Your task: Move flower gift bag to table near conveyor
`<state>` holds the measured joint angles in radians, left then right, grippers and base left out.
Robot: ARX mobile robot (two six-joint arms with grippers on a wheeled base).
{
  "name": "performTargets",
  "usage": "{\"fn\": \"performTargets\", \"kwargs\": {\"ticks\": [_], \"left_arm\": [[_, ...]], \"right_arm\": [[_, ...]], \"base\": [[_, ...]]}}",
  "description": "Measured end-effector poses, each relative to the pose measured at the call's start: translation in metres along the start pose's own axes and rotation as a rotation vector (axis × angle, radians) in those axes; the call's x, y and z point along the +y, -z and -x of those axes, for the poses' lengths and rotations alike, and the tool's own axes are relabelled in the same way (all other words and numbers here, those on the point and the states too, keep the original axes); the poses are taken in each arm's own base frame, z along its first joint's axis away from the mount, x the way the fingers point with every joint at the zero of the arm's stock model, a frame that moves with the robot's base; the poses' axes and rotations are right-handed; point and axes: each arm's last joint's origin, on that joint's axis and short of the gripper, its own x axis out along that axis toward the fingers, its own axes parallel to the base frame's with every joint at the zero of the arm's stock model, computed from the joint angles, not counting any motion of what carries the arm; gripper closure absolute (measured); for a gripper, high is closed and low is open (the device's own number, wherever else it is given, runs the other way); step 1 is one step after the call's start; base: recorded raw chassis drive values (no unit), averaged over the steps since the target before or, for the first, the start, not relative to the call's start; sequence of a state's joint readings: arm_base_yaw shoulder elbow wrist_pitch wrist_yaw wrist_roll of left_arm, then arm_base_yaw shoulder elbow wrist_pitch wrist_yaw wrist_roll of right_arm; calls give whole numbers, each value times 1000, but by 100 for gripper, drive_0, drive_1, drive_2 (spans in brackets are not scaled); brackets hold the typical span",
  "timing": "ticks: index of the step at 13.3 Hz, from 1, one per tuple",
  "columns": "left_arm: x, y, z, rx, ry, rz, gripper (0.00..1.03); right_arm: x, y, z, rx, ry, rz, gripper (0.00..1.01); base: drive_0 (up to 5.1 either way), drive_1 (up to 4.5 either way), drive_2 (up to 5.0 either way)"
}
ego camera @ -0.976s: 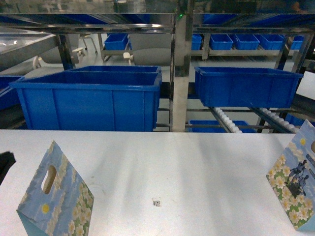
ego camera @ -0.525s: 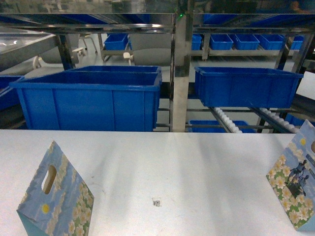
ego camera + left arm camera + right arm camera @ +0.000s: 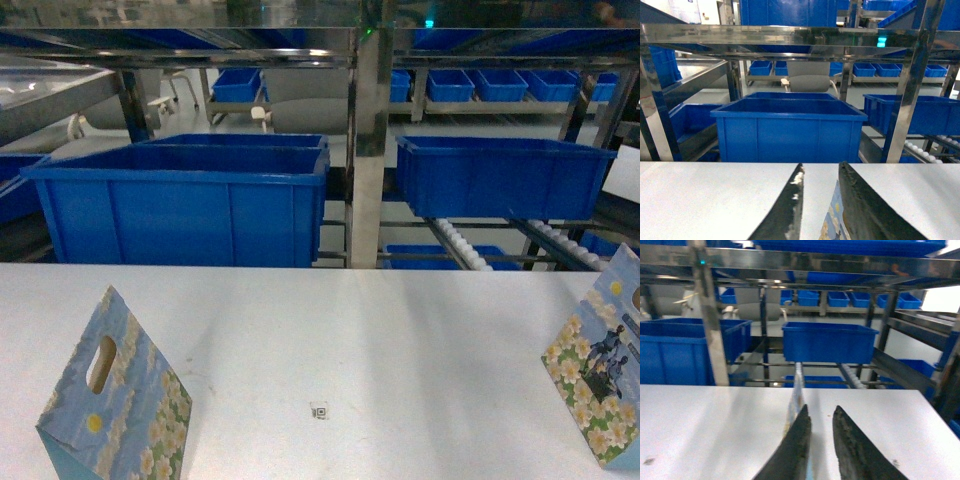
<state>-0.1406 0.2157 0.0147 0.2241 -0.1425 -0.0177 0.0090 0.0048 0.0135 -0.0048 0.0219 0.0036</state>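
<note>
Steel racking with blue bins point(image 3: 180, 205) fills the background behind the white table point(image 3: 400, 340); conveyor point(image 3: 465, 250) rollers slope down at right, behind the table's far edge.

Left gripper point(image 3: 820, 210): fingers parted, nothing clamped. The top edge of a flower bag point(image 3: 832, 222) shows in the gap between them, near the bottom of the left wrist view; contact cannot be confirmed.

Right gripper point(image 3: 819, 450): fingers also parted, holding nothing. A thin bag edge point(image 3: 796, 400) stands upright just left of and beyond the left finger, not between the fingers.

Neither gripper appears in the head view. Two bags stand on the table there, well apart: one at lower left point(image 3: 115, 400) with a die-cut handle slot point(image 3: 100, 363), one at the right edge point(image 3: 600, 385), partly cut off. Both already rest on the table near the conveyor, so placement looks complete or nearly so.

Handling, as judged:
- Paper bag, light, apparently empty; tips easily if nudged
- Walls thin and flexible; they crease under a hard squeeze
- Printed surface is probably smooth; a shallow pinch may slip
- Best hold: pinch the flattened top edge at the handle slot, where the paper is doubled
</note>
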Motion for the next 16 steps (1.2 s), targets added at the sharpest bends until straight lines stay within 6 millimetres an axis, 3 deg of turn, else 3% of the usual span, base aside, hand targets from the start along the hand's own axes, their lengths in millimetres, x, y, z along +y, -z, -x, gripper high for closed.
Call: {"fn": "performTargets", "kwargs": {"ticks": [1, 2, 4, 13, 14, 16], "left_arm": [[6, 2, 1, 16, 18, -4, 97], [13, 2, 3, 14, -28, -4, 101], [11, 1, 13, 0, 7, -6, 101], [12, 4, 13, 23, 2, -6, 101], [12, 4, 13, 23, 2, -6, 95], [12, 4, 13, 23, 2, -6, 68]], "right_arm": [[-1, 0, 0, -1, 1, 5, 100], [0, 0, 0, 0, -13, 4, 99], [0, 0, 0, 1, -13, 4, 99], [0, 0, 0, -1, -13, 5, 99], [0, 0, 0, -1, -13, 4, 87], [0, 0, 0, -1, -13, 4, 59]], "base": [[0, 0, 0], [0, 0, 0], [0, 0, 0], [0, 0, 0], [0, 0, 0], [0, 0, 0]]}}
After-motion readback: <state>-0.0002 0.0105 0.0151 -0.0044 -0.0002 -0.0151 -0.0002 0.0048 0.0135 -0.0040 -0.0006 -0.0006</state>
